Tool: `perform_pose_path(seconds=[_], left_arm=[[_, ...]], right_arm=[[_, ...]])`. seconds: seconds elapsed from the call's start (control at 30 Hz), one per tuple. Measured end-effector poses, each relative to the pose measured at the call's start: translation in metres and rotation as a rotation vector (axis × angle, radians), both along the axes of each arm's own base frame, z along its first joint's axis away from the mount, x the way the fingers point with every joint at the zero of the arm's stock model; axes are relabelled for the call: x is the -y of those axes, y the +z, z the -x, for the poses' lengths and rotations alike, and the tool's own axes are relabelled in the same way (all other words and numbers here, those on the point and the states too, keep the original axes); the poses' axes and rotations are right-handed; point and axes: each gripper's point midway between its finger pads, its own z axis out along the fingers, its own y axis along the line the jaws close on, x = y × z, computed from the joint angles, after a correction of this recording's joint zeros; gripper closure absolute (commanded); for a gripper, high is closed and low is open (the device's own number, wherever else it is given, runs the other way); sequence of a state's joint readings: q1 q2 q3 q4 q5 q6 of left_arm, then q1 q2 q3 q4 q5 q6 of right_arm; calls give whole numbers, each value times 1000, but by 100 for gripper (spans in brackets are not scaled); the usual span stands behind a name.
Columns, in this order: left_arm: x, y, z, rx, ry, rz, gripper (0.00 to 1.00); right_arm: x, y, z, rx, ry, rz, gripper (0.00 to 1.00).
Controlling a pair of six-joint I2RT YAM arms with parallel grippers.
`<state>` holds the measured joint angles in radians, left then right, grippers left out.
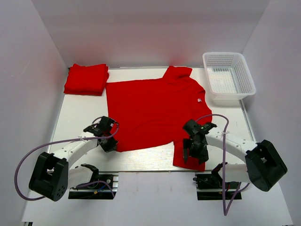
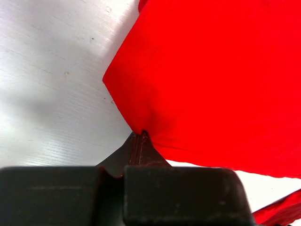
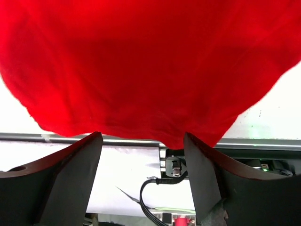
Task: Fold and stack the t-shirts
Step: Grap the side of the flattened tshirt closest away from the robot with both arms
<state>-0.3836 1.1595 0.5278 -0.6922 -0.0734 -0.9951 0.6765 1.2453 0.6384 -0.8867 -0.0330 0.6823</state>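
Pinches the edge of the red t-shirt (image 2: 211, 80) just beside a corner, with the tool (image 2: 140, 136) pressed together on the cloth. Spreads smooth toward the right and far side. Shows bare white tabletop (image 2: 51, 84) on the left, shadowed close to the tool. Catches another scrap of red cloth (image 2: 282, 212) at near right, past a white strip.

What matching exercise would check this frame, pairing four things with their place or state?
Things:
1. folded t-shirts
2. white mesh basket
3. left gripper
4. right gripper

Places or states:
A. open, at the near edge of the spread t-shirt
B. stacked at the far left
C. shut on a corner of the spread t-shirt
D. standing at the far right

Pairs: 1-B, 2-D, 3-C, 4-A
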Motion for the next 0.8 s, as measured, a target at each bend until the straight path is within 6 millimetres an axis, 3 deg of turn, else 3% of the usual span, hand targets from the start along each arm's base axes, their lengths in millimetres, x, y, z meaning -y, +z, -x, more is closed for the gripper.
perform_pose_path(seconds=[0.23,0.3,0.33,0.5,0.67,0.8], left_arm=[[-4,0,2,-13,5,-25,100],[-6,0,3,-20,7,-34,100],[-7,0,4,-23,8,-39,100],[-11,2,4,-27,11,-63,100],[-12,2,4,-29,8,-67,100],[-11,3,3,-25,0,-65,100]], right_arm=[[2,-15,6,-46,-28,46,29],[2,-17,7,-61,-36,57,39],[2,-17,7,-66,-39,59,52],[-3,-17,10,-81,-61,55,89],[-4,-16,9,-62,-56,54,99],[-2,-14,4,-37,-42,68,100]])
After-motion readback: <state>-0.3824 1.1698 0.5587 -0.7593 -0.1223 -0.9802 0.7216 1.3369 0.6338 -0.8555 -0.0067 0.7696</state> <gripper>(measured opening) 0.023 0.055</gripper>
